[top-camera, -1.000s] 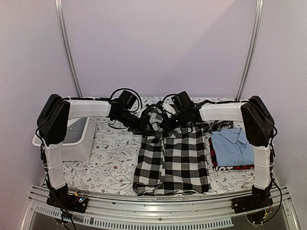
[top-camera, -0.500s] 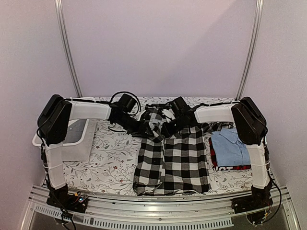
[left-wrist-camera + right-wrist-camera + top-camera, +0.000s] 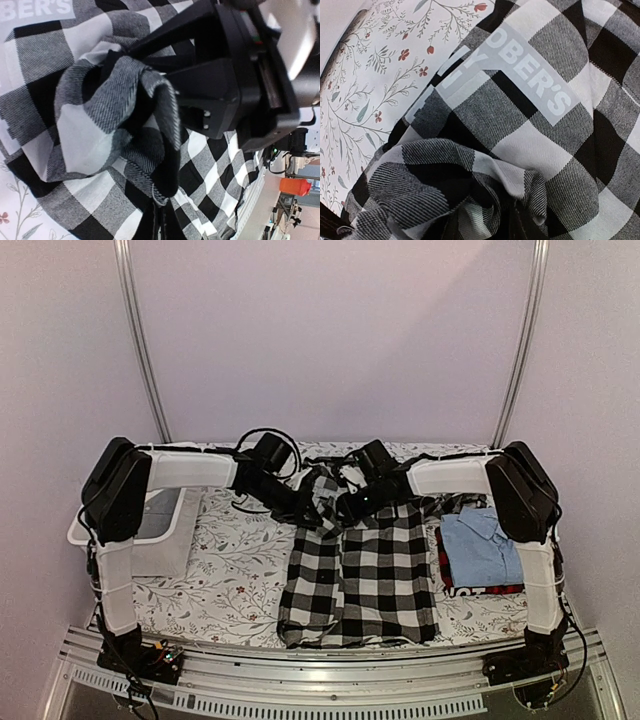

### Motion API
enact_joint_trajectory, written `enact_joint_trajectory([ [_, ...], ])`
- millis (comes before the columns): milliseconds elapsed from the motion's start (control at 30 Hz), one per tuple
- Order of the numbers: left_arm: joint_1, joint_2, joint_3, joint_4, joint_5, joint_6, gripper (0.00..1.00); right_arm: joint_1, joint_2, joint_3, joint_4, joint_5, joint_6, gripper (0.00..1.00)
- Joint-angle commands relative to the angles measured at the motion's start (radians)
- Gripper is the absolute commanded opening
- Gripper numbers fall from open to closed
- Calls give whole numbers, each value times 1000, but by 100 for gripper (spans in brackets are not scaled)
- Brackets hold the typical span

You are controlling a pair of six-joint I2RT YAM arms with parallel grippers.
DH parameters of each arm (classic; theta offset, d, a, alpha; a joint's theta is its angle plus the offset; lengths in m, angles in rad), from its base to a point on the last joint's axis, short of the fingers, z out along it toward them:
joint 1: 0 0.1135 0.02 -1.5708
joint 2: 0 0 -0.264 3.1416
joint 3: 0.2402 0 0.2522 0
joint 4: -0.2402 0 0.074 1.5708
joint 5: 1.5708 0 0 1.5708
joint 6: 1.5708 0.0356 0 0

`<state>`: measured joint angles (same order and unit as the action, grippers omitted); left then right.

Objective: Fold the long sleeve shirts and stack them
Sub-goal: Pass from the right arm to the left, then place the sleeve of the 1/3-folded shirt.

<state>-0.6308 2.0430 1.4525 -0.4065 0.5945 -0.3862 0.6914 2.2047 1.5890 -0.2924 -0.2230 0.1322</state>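
Both arms are reaching in at the upper middle of the overhead view, meeting over the far end of the checked shirt (image 3: 355,575), which lies lengthwise down the centre of the floral cloth (image 3: 230,570). The left gripper (image 3: 303,512) is clamped down, and its wrist camera fills with a lifted bunch of checked fabric, so I judge it has the shirt's sleeve pinched. The right gripper (image 3: 346,508) sits just beside it on the same bunch, and whether its jaws are gripping or letting go, I cannot tell. The white lettering band (image 3: 530,75) shows flat in the upper right of the right wrist view. At the right of the overhead frame the light blue shirt (image 3: 482,545) is folded on the red-and-black shirt (image 3: 485,590), so this looks like the last one to fold. To do it well, the right side wants a clean release from the cloth. The left gripper alone should take the sleeve toward the bottom of the frame, with the cloth lifted rather than dragged, to keep the crease straight and the sleeves tucked.
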Motion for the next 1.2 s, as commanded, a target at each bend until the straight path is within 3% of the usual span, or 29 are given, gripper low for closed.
enact_joint_trajectory([
  [0, -38, -37, 16, -66, 35, -28, 0, -6, -111, -12, -11, 44, 16, 37],
  [133, -65, -100, 5, -60, 118, -148, 0, -6, -161, -13, -22, 77, 22, 48],
  [300, -99, -233, -109, 105, 226, -415, 0, -6, -230, -4, -60, 149, 43, 62],
  [500, -104, -384, -390, 382, 260, -735, 0, -6, -282, -8, -100, 159, 65, 68],
  [867, -126, -477, -678, 387, 227, -768, 0, -4, -332, -109, -97, 118, 99, 74],
  [1033, -125, -448, -693, 345, 196, -727, 2, 8, -344, -132, -96, 127, 119, 76],
  [1167, -114, -434, -658, 205, 111, -630, 10, 34, -357, -153, -85, 145, 139, 75],
])
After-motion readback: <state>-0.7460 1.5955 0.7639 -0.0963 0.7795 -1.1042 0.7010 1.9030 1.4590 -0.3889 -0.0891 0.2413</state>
